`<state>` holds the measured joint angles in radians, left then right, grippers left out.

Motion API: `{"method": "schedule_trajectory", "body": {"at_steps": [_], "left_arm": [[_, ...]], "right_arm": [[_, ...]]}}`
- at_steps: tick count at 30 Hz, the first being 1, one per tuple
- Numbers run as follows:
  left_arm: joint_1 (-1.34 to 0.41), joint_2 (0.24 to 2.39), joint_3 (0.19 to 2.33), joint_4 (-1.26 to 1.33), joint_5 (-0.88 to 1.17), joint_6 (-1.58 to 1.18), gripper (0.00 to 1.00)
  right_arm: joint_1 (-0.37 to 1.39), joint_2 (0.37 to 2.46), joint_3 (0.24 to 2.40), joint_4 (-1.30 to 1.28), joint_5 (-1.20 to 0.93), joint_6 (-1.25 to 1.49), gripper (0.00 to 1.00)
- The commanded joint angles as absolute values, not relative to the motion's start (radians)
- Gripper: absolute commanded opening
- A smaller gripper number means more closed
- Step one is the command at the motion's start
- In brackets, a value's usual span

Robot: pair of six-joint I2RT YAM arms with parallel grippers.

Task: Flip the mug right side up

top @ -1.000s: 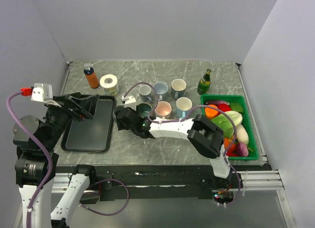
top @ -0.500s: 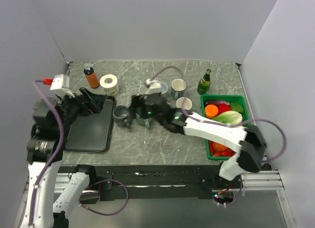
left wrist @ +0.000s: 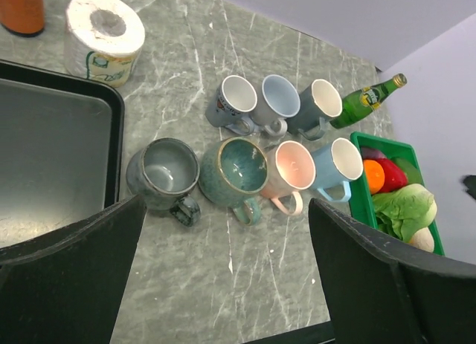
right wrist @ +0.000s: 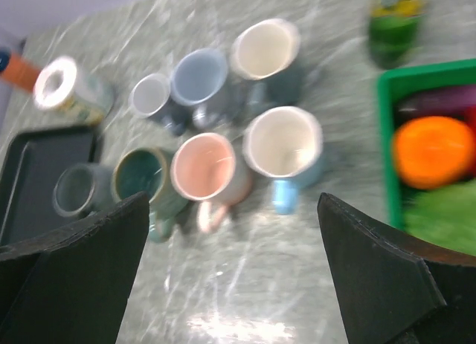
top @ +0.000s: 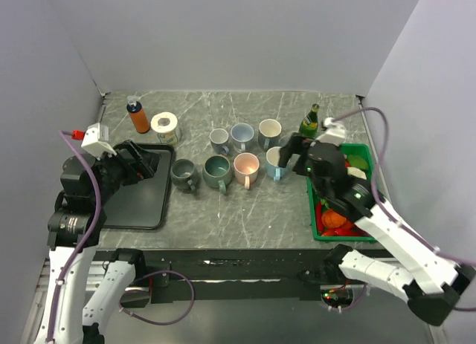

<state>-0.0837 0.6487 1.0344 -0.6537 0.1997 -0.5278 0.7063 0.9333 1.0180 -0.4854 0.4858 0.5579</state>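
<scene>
The dark grey mug (top: 182,173) stands upright, mouth up, at the left end of the front row of mugs, beside the black tray; it also shows in the left wrist view (left wrist: 165,169) and, blurred, in the right wrist view (right wrist: 74,189). My right gripper (top: 291,154) hangs open near the light blue mug (top: 277,160), well clear of the grey mug, with nothing between its fingers (right wrist: 74,270). Over the tray's right part my left gripper (top: 141,163) is open and empty, its fingers (left wrist: 67,277) wide apart above the table.
A teal mug (top: 216,170) and a pink mug (top: 246,166) stand in the front row; three more mugs (top: 242,134) stand behind. A black tray (top: 134,203), orange bottle (top: 137,115), paper roll (top: 164,126), green bottle (top: 309,122) and green vegetable basket (left wrist: 387,143) surround them.
My right gripper opened, left the grey mug standing upright and swung away to the right, toward the basket. The left arm shifted slightly over the tray.
</scene>
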Motion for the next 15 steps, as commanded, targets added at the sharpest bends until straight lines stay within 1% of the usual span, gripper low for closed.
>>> {"method": "schedule_trajectory", "body": {"at_steps": [1, 6, 15], "left_arm": [[-0.083, 0.637, 1.075, -0.683, 0.163, -0.528, 0.96], [-0.083, 0.609, 1.089, -0.68, 0.15, -0.523, 0.96], [-0.083, 0.603, 1.138, -0.692, 0.129, -0.518, 0.96]], "right_arm": [[0.686, 0.832, 1.071, -0.646, 0.673, 0.569, 1.0], [0.683, 0.703, 1.071, -0.653, 0.703, 0.554, 1.0], [0.681, 0.664, 1.071, -0.689, 0.68, 0.58, 1.0]]}}
